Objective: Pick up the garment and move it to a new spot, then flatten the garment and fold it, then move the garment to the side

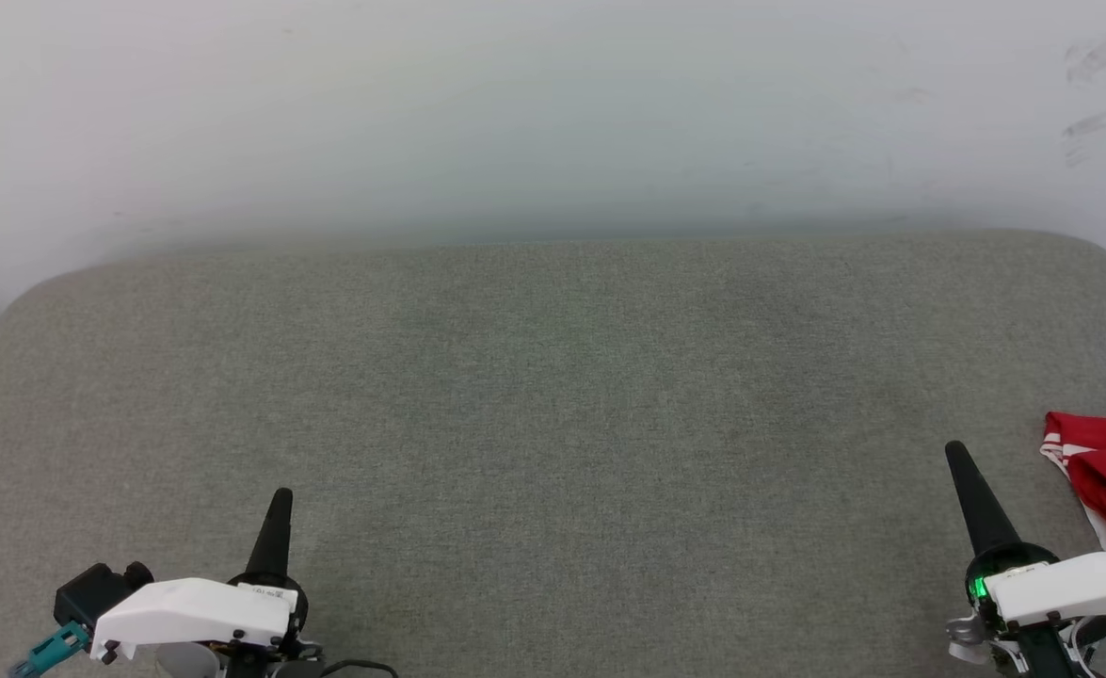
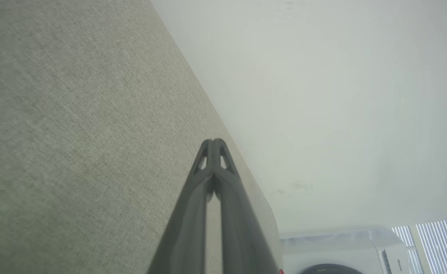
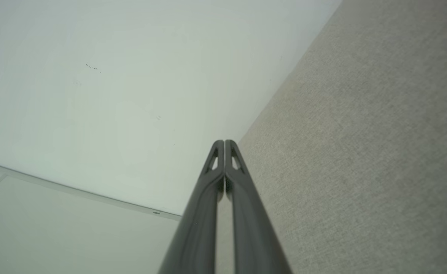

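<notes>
**Q:** Arms, quick?
**A:** Your left gripper (image 1: 280, 497) sits low left in the head view. It points up the view with a slight lean to the right, over the grey cushion (image 1: 553, 424). Your right gripper (image 1: 955, 452) sits low right and leans left. The two are well apart, with bare cushion between them.

**Q:** Fingers?
**A:** Pressed together on both, with nothing between them. In the left wrist view the dark fingers (image 2: 191, 228) meet at the tips. It's the same for the fingers (image 3: 246, 228) in the right wrist view.

**Q:** Garment?
**A:** The garment (image 1: 1103, 471) lies bunched on the cushion at the right edge of the head view, cut off by the frame. It's red with red-and-white striped trim. Your right arm's white wrist housing (image 1: 1075, 579) covers its lower part. The right fingertip is apart from it, to its left.

**Q:** Any writing?
**A:** There's a small label (image 1: 265, 591) on your left wrist, too small to read. In the left wrist view a white appliance (image 2: 330, 253) carries a tiny word that looks like "Hisense".

**Q:** Around?
**A:** A pale wall (image 1: 553, 113) stands behind the cushion, scuffed at upper right. Blinds (image 2: 436, 236) hang beside the appliance. There's a green light (image 1: 978, 589) at your right wrist and a teal connector (image 1: 52, 650) by your left.
</notes>
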Available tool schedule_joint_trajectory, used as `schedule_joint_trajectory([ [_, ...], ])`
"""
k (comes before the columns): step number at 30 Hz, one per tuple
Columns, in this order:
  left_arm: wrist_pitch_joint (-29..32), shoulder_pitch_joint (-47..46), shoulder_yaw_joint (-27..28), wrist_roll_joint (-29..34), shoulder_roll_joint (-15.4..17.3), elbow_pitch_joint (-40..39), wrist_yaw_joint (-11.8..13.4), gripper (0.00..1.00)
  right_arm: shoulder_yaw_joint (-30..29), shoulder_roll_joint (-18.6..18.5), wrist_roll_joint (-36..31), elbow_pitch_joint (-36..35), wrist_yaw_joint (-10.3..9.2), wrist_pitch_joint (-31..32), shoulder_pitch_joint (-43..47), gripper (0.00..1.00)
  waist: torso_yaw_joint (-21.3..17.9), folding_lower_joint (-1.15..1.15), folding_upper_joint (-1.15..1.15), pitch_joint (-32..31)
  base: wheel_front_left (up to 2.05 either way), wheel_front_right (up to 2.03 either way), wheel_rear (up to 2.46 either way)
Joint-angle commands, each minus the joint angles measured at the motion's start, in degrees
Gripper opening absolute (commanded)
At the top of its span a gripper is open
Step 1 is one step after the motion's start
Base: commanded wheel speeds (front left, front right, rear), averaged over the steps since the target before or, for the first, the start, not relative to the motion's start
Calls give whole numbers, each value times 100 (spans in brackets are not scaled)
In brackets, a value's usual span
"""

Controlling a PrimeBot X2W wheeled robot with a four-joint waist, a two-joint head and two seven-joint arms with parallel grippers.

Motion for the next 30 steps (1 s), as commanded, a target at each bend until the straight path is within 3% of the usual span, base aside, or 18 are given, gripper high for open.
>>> schedule_joint_trajectory([
  [1, 48, -151, 64, -140, -13, -26, -48, 0, -20, 23, 170, -5, -1, 32, -119, 0, 3, 0, 0, 3, 0, 0, 0],
  [30, 437, -280, 405, -1396, -246, 20, -340, 0, -119, 124, 1623, 310, -1, 131, -320, 0, 56, 0, 0, 52, 0, 0, 0],
])
